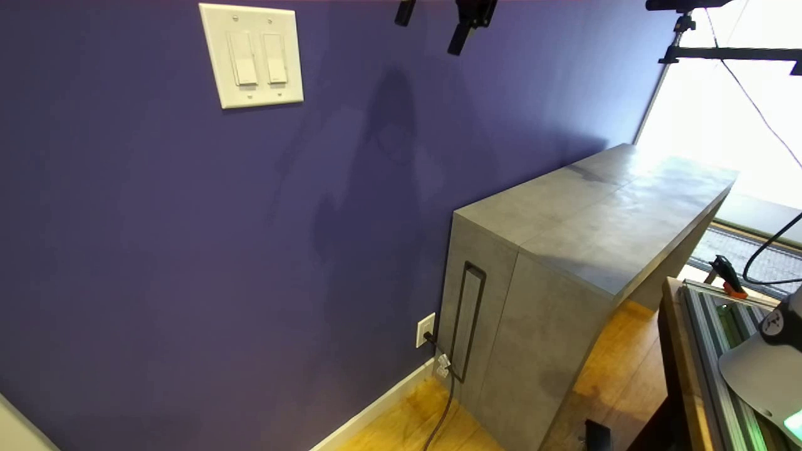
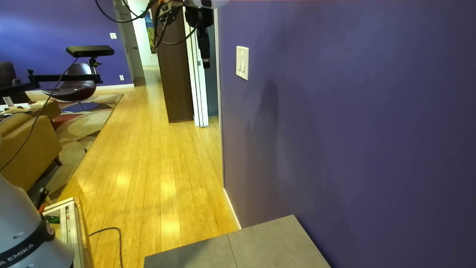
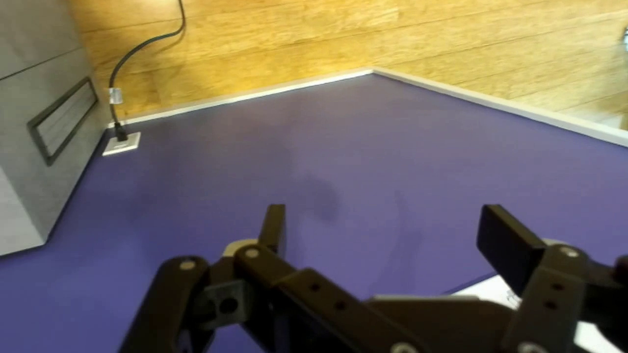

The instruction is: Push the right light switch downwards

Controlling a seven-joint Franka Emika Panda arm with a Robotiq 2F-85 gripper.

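Right light switch (image 1: 276, 58) sits in a white double plate (image 1: 264, 98) on the purple wall (image 1: 188, 219), above and left of the left corner of the gray surface (image 1: 564, 207) in an exterior view. Its long axis runs nearly upright along the plate's long edges, lower end pointing down and slightly right. A matching rocker (image 1: 243, 58) stands just beside it. The fingers (image 3: 510, 250) are spread wide, apart from the plate in both exterior views.
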